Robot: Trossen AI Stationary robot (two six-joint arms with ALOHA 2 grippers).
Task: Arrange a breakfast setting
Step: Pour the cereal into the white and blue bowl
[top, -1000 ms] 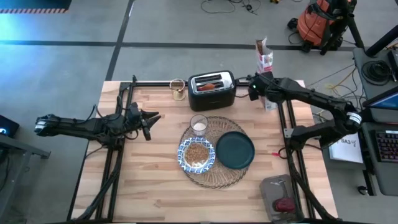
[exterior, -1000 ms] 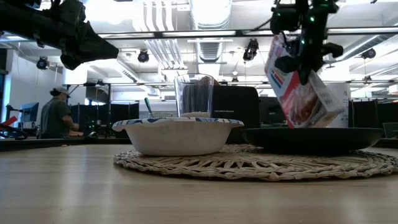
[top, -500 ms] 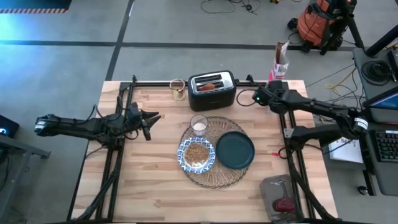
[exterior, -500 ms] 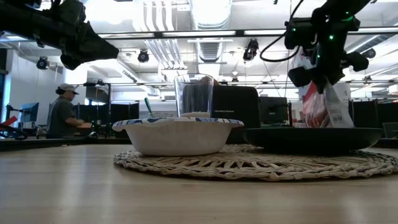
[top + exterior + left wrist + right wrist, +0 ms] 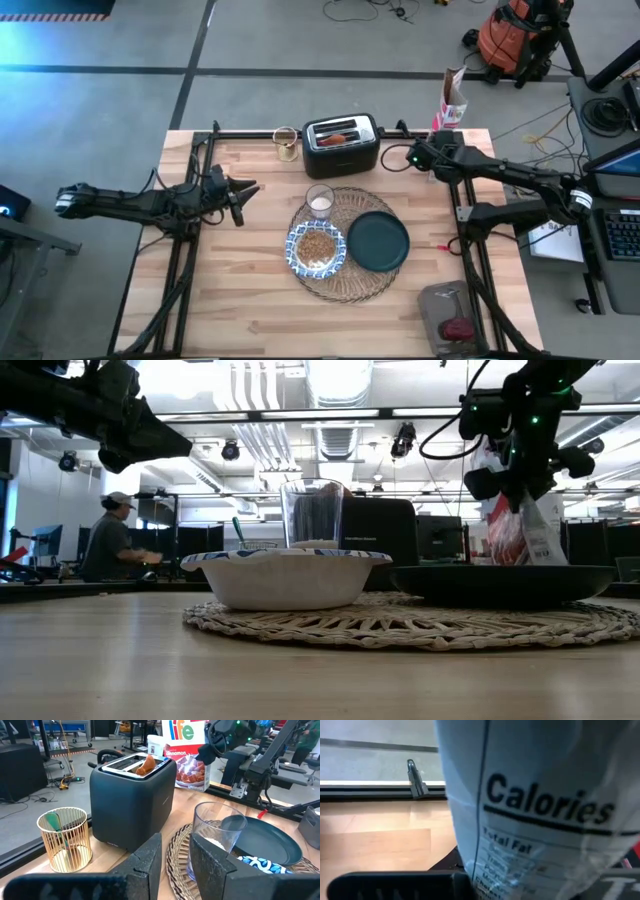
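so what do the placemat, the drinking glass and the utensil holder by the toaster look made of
Placemat: woven straw or similar plant fibre, matte, with braided strands showing. Drinking glass: clear glass, possibly plastic, see-through and glossy. Utensil holder: thin gold-coloured metal wire, by its shiny upright bars.

We see a dark teal plate [image 5: 379, 241] and a blue-and-white patterned bowl [image 5: 316, 250] on a pale woven straw placemat [image 5: 349, 283]; at twelve o'clock, a black toaster [image 5: 341, 145]; the counter [image 5: 240, 290] is light wood.
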